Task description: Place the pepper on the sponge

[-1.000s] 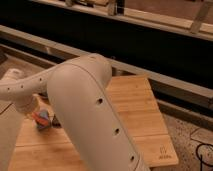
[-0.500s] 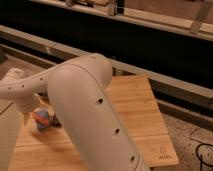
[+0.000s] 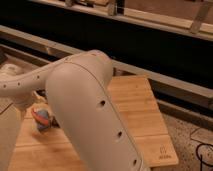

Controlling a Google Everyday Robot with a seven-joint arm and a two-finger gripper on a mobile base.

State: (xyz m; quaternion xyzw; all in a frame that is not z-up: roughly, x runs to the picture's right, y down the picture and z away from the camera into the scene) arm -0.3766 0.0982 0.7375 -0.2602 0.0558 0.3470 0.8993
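Observation:
The red-orange pepper lies curved against the top left of the blue-grey sponge, which rests on the wooden table at its left side. My gripper hangs just above the two, at the end of the white forearm that reaches in from the left edge. The big white arm link stands to the right of the sponge and covers much of the table's middle.
The wooden table top ends at a right edge near a speckled floor. A dark rail and ledge run behind the table. A black cable lies on the floor at the lower right.

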